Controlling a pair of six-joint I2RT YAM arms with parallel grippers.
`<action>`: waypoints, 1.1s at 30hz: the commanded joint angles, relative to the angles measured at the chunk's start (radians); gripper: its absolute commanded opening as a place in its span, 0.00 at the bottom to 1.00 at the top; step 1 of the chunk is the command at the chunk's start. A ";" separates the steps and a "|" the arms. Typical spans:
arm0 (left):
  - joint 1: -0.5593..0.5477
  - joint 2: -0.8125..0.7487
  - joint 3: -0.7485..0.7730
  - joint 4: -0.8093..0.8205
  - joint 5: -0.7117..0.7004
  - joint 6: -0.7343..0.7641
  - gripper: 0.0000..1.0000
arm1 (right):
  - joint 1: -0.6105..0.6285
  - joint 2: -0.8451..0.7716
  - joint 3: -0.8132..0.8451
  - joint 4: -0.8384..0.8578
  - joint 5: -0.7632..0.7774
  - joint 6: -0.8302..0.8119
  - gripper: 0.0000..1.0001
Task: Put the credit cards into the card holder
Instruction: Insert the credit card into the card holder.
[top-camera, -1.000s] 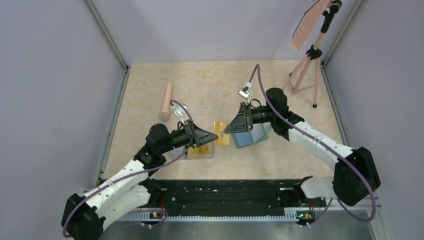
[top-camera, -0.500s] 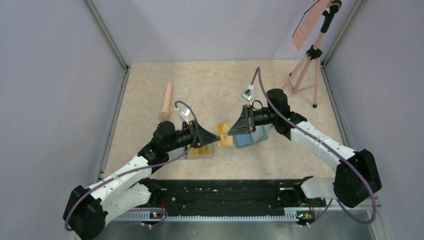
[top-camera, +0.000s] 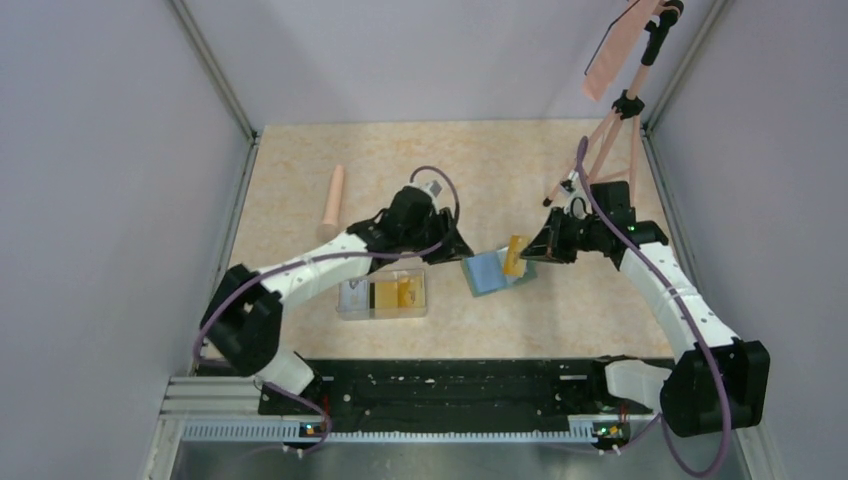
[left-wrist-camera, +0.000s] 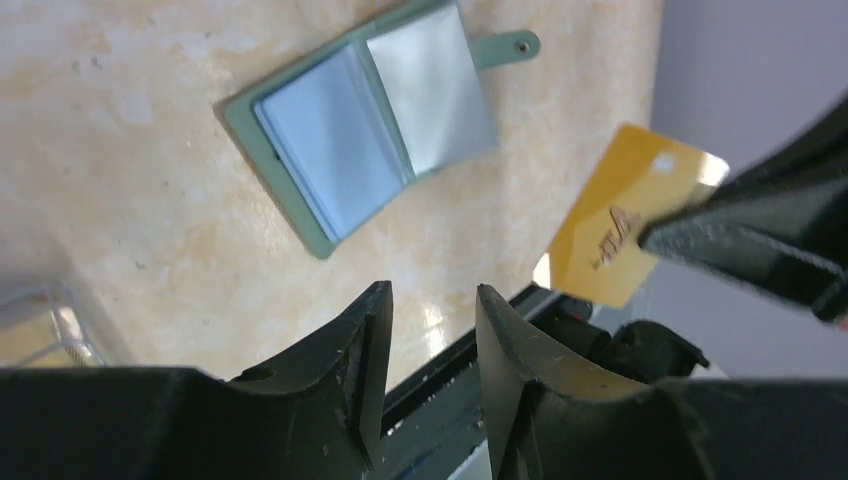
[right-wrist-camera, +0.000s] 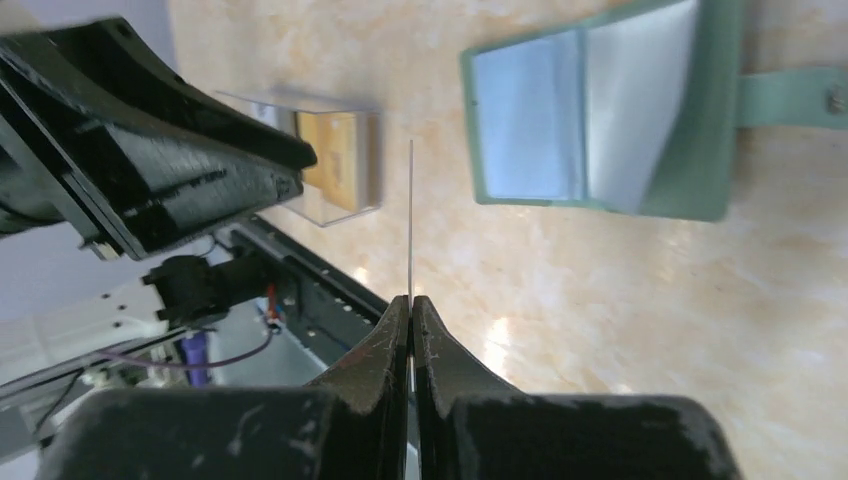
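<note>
The step in hand, as I judge it, is to slide 1 card into a pocket. The right pincer (right-wrist-camera: 411, 305) is pressed together on a yellow-orange credit card (left-wrist-camera: 625, 215), which it pinches by 1 end, so most of the card stands free, edge-on to the wrist camera. The card hangs well above the card holder (top-camera: 490, 272), which lies open and flat near the middle of the worktop (top-camera: 300, 180), with its snap tab pointing toward the right edge and 2 pale pocket pages showing. The left pincer (left-wrist-camera: 430, 300) is spread and holds nothing; it hovers close to the holder, on the side toward the left edge. More yellow cards (top-camera: 385, 295) wait in a clear plastic box (top-camera: 350, 300) closer to the near edge, on the left. To do this step well, I think the right arm should first tilt the card much flatter, until its free edge meets the mouth of a pocket; on which side that mouth opens I cannot tell. The pages look thin and soft, so the push should be slow and straight. The holder will probably slide, so the left pincer could press down on the green cover while the card goes in, and the right fingers should let go only when the card is deep inside.
</note>
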 joint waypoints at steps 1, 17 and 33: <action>-0.035 0.198 0.259 -0.237 -0.163 0.109 0.42 | -0.007 -0.075 0.058 -0.166 0.195 -0.097 0.00; -0.098 0.778 0.858 -0.490 -0.466 0.160 0.42 | -0.012 -0.157 0.033 -0.244 0.313 -0.111 0.00; -0.180 0.794 0.766 -0.443 -0.217 0.266 0.38 | -0.012 -0.159 0.019 -0.244 0.308 -0.119 0.00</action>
